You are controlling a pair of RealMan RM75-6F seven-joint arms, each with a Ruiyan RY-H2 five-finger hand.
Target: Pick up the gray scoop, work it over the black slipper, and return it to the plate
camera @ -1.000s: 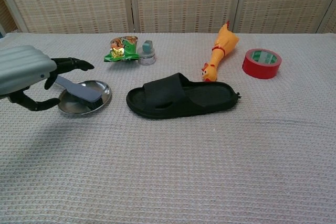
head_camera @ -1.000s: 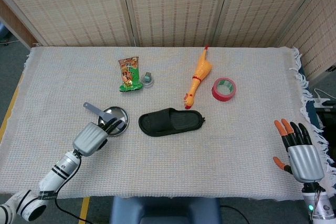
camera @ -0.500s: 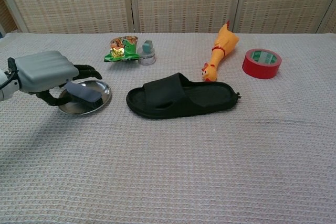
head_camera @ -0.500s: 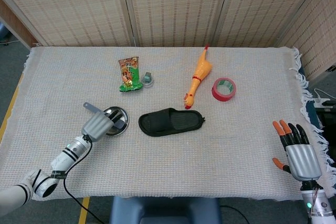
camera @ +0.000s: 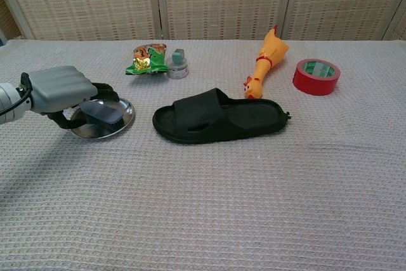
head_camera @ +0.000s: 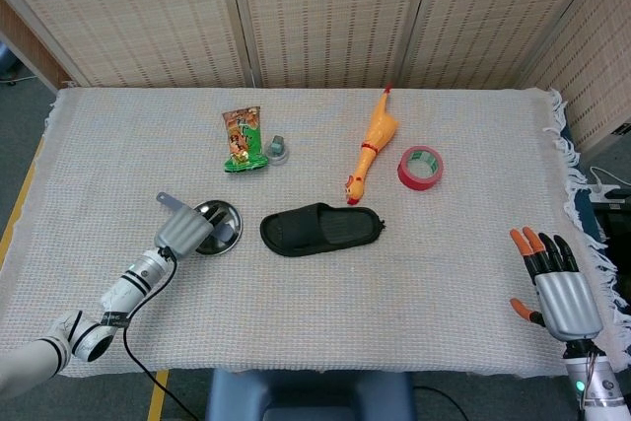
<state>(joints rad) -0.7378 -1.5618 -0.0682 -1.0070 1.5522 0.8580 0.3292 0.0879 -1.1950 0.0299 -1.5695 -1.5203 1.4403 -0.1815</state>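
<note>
Left hand: the left hand (head_camera: 183,233) is lying over the near-left rim of the plate (camera: 124,118), its dark fingers (camera: 104,91) curling around the gray brush (camera: 103,113); whether they are truly clamping it or only resting on it cannot be told.
Right hand: the right hand (head_camera: 562,289) is sitting at the near right edge of the table, well apart from everything, fingers spread and holding nothing; only the head view is showing it.
Gray brush: it is lying in the plate, its bristled head showing in the chest view and its handle (head_camera: 170,202) sticking out past the far-left rim in the head view.
Black slipper: the black slipper (head_camera: 320,229) is lying flat just right of the plate, not touching it.
Rubber chicken: the yellow rubber chicken (head_camera: 371,144) is stretching away behind the slipper, head nearest it.
Tape: the red tape roll (head_camera: 420,167) is sitting right of the chicken.
Far left group: a snack packet (head_camera: 242,139) is lying with a small gray-capped container (head_camera: 277,150) just beside it.
Surface: a woven cloth (head_camera: 434,263) is covering the table.
</note>
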